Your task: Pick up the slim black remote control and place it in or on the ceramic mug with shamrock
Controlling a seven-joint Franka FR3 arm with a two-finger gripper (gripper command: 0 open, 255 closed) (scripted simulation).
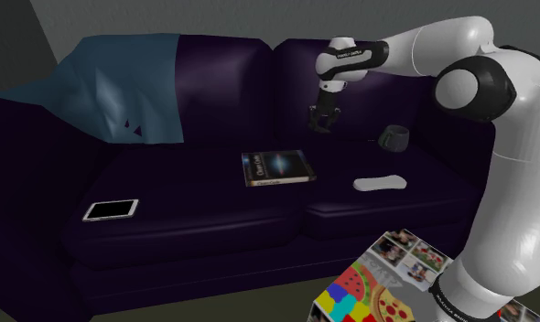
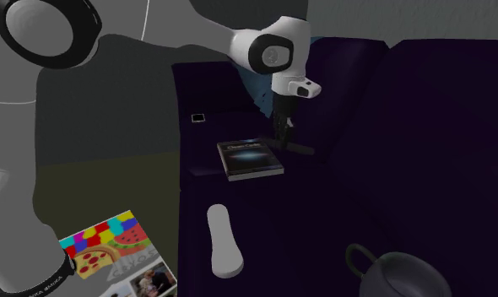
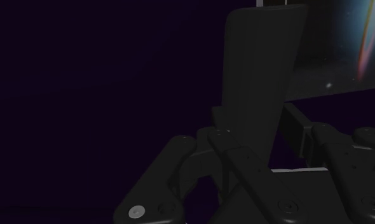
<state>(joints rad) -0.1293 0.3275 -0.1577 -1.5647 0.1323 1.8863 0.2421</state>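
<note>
The slim black remote (image 3: 262, 76) is a smooth, slightly curved bar with rounded corners. It hangs over the seat of the smooth, dark purple sofa (image 1: 195, 220), just past a book (image 1: 277, 168) with a glossy starry cover. The pincer (image 2: 283, 133) is closed to a narrow gap around it, black fingers clasping it so the bar juts out sideways. The rounded dark grey mug (image 1: 395, 137), with a loop handle, sits on the neighbouring cushion near an oblong white controller (image 1: 380, 183).
</note>
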